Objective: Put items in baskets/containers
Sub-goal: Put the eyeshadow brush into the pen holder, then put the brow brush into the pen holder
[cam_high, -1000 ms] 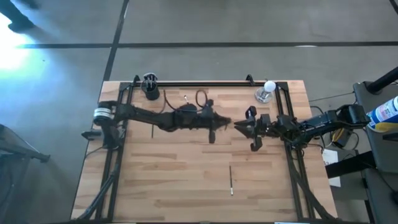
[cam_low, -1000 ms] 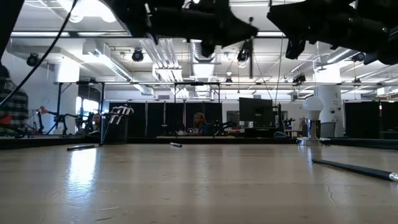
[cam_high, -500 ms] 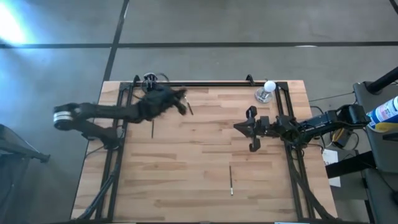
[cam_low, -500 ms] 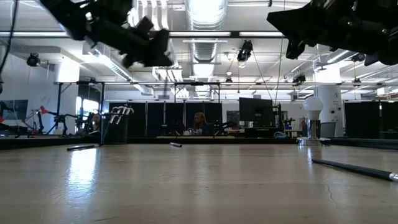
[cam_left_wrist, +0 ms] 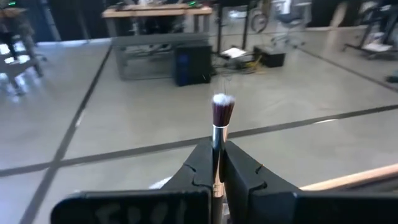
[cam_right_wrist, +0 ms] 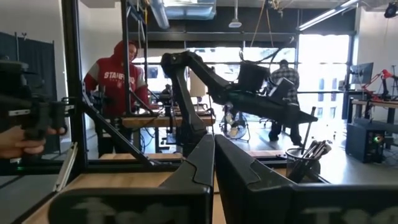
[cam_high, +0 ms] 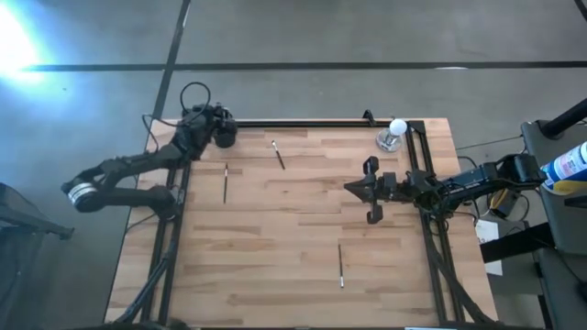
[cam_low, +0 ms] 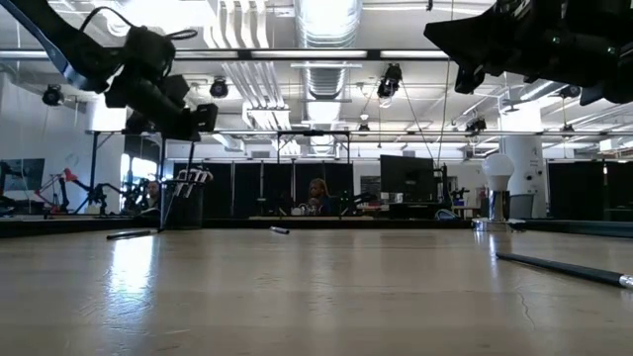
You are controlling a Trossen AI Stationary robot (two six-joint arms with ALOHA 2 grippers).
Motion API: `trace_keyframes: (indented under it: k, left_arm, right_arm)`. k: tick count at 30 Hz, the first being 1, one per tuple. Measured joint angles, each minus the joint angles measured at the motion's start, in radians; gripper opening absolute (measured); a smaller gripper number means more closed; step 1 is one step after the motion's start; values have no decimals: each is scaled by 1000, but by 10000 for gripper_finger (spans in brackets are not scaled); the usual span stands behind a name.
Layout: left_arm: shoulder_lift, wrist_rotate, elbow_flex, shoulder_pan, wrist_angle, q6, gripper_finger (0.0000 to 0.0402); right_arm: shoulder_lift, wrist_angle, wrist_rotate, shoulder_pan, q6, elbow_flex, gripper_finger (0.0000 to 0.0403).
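Since half a second ago the left gripper [cam_high: 204, 122] has swung from the table's interior to the far-left corner, and it now hangs beside the small black cylindrical cup [cam_high: 223, 134], which already holds several sticks. Its fingers [cam_left_wrist: 241, 174] are closed on a thin brush with a dark bristle head and pale tip [cam_left_wrist: 221, 111], standing upright between them. The risk, I think, is that the brush comes down off-centre, strikes the rim or the sticks inside and tips the short cup. Three loose thin sticks [cam_high: 225, 183] [cam_high: 277, 154] [cam_high: 340, 260] lie on the wooden table [cam_high: 275, 247]. The right gripper [cam_high: 365, 188] waits near the right edge, fingers pressed together on nothing. Readable writing is on a person's red hooded sweatshirt [cam_right_wrist: 118, 84]; it possibly starts with "STA".
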Motion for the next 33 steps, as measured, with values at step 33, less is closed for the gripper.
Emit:
trace_keyframes:
  k: [33]
  left_arm:
    - [-106, 57, 198, -198, -727, -284, 101]
  right_arm:
    - [4, -53, -1, 0, 4, 0, 8]
